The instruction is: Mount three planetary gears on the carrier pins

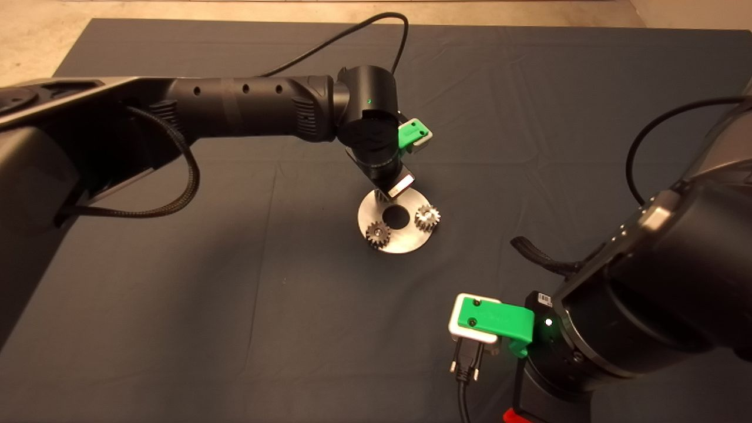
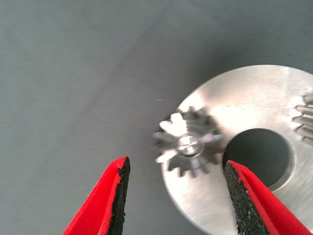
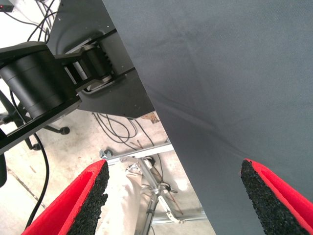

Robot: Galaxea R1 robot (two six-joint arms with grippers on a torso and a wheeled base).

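Observation:
The round silver disc (image 1: pixel 405 239) lies mid-mat, and two planetary gears (image 1: pixel 378 234) (image 1: pixel 427 217) sit on it beside its centre hole. A third gear (image 2: pixel 188 147) rests near the disc's rim (image 2: pixel 254 93), with a carrier pin's tip (image 2: pixel 190 145) showing in its bore. My left gripper (image 2: pixel 178 198) hovers open just above this gear, its fingers (image 2: pixel 117 196) on either side and clear of it. In the head view the left wrist hides that gear. The other pins are covered by their gears. My right gripper (image 3: pixel 171 205) waits open and empty at the mat's near right edge.
The dark mat (image 1: pixel 235 294) has bare cloth all around the disc. The left arm (image 1: pixel 247 108) reaches in across the mat's far left. The right wrist view shows the mat's edge (image 3: pixel 161 127), floor cables and a metal frame (image 3: pixel 151 181) beyond.

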